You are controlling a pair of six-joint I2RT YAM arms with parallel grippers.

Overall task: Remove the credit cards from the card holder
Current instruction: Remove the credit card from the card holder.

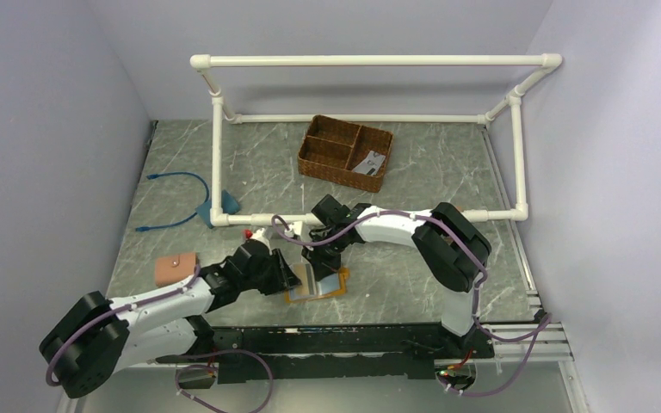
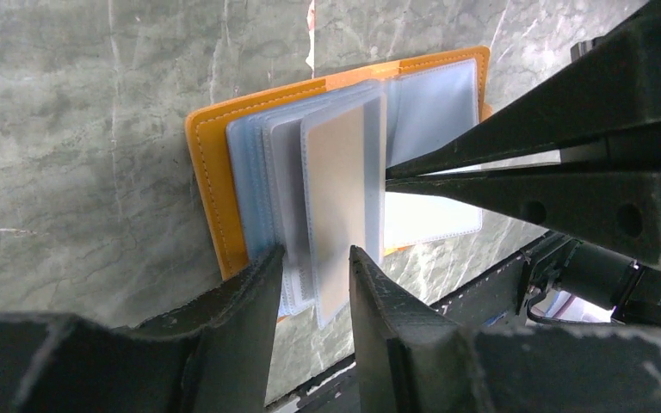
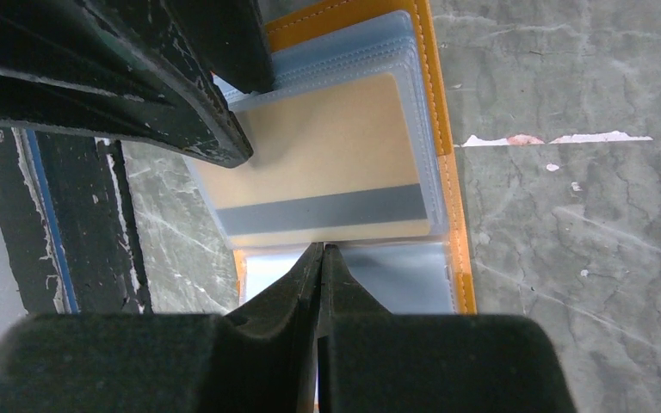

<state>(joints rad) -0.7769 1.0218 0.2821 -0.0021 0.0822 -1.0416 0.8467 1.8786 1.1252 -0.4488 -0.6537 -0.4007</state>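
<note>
The mustard-orange card holder (image 1: 337,290) lies open on the table, its pale blue sleeves (image 2: 262,181) fanned up. One sleeve holds a tan credit card (image 3: 327,185) with a dark stripe; it also shows in the left wrist view (image 2: 336,206). My left gripper (image 2: 314,275) is open, its fingers (image 2: 250,301) straddling the lower edges of the sleeves. My right gripper (image 3: 320,249) is shut, its tips touching the open edge of the card's sleeve. I cannot tell whether it pinches anything. In the top view the left gripper (image 1: 288,277) and the right gripper (image 1: 320,265) meet over the holder.
A brown wicker basket (image 1: 327,144) at the back holds a pale card (image 1: 368,162). A pink-salmon wallet (image 1: 176,268) lies by the left arm. A white pipe frame (image 1: 217,155) spans most of the table's width, and a blue cable (image 1: 172,202) lies at the back left. A black rail (image 1: 344,340) runs along the near edge.
</note>
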